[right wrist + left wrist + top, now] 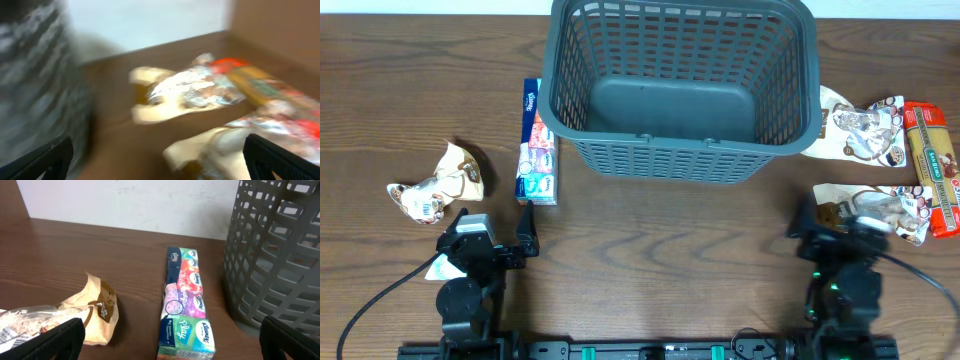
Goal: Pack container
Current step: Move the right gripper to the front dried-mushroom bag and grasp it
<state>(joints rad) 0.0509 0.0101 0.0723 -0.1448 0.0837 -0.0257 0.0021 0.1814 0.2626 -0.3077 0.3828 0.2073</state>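
Blurrily, right wrist view smears packets [190,92] and container [35,75], left pincer [172,340] spread apart, right pincer [160,160] likewise apart.

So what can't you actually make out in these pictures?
Right wrist view: motion blur smears everything; print on the silver packet and orange packet is unreadable.
Left wrist view: the basket is cut off by the frame, its inside unseen; a crumpled packet is cut off at the left edge.
Overhead: the right hand covers part of the nearest snack packet; labels too small.
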